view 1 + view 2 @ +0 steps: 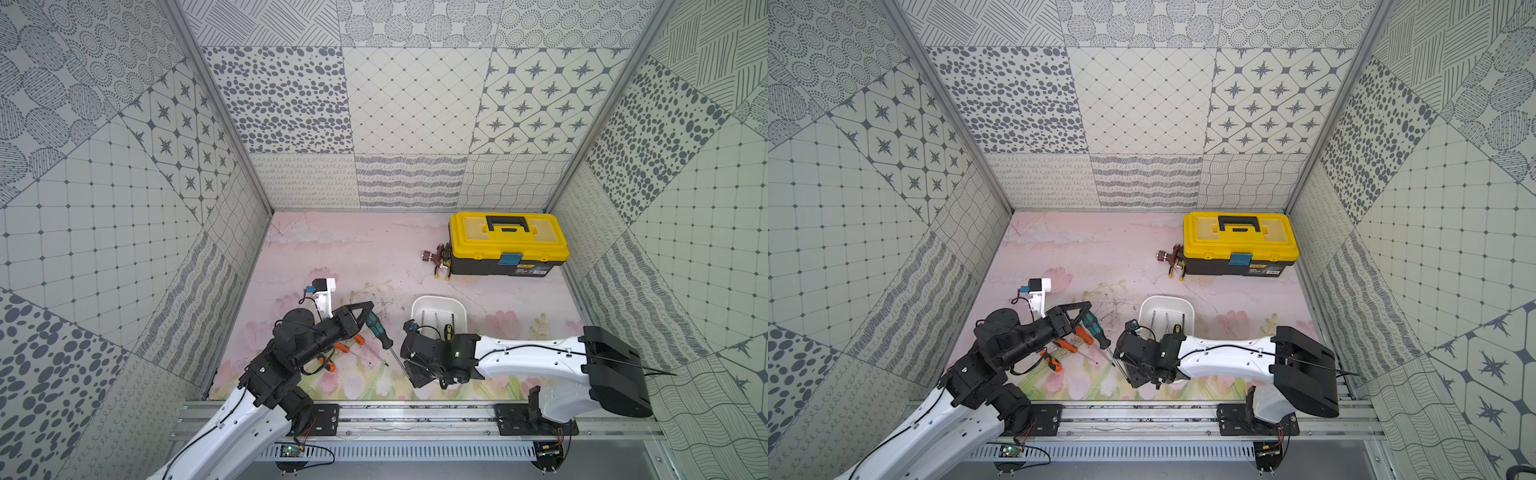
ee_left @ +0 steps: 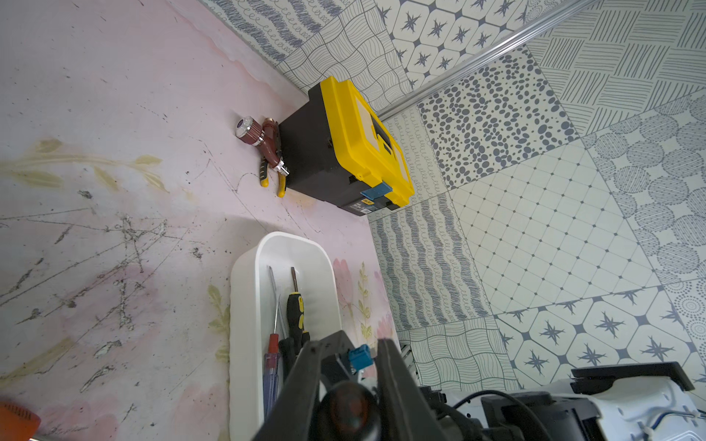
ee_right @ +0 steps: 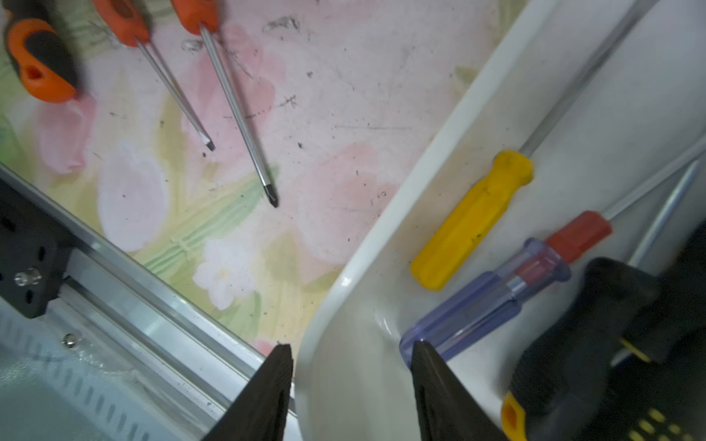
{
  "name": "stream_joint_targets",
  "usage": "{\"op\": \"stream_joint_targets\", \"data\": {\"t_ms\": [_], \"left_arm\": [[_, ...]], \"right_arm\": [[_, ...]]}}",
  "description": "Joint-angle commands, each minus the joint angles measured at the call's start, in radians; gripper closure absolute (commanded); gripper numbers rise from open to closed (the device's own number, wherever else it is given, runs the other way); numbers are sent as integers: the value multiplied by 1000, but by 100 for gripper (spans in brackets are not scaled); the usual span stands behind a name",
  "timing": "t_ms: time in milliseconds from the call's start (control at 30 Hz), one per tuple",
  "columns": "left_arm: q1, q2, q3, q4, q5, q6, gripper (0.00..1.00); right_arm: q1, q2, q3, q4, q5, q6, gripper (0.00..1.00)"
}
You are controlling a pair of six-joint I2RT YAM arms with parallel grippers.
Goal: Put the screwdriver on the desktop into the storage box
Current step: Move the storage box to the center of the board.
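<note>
Seemingly halfway, with four screwdrivers (image 3: 472, 221) in white plastic storage box (image 2: 244, 305), three orange-handled ones (image 3: 193, 13) outside, left fingers (image 2: 305, 382) clamped on teal-handled screwdriver (image 1: 377, 329), right fingers (image 3: 267, 393) apart.

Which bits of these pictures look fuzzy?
Right wrist view: the black-and-yellow screwdriver and the orange-and-black handle are smeared, the yellow screwdriver sharper. Left wrist view: the yellow toolbox is crisp, the teal screwdriver in the left pincer a dark blur. Both top views: sharp.

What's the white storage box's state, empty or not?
Not empty: the storage box holds a yellow screwdriver and a clear-blue screwdriver.
</note>
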Motion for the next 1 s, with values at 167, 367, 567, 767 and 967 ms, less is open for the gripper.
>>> {"op": "stream_joint_targets", "data": {"t_ms": [167, 367, 567, 767, 967], "left_arm": [[-5, 76, 6, 136, 71, -20, 100], [-5, 183, 10, 260, 175, -62, 100], [-6, 207, 18, 249, 167, -58, 100], [-6, 172, 39, 140, 106, -21, 100], [-5, 180, 40, 127, 106, -13, 100]], "right_arm": [[-3, -323, -33, -85, 88, -29, 38], [-129, -495, -104, -59, 133, 64, 29], [-454, -390, -176, 61, -88, 71, 82], [-510, -122, -64, 168, -133, -43, 90], [-520, 83, 37, 265, -180, -75, 90]]}}
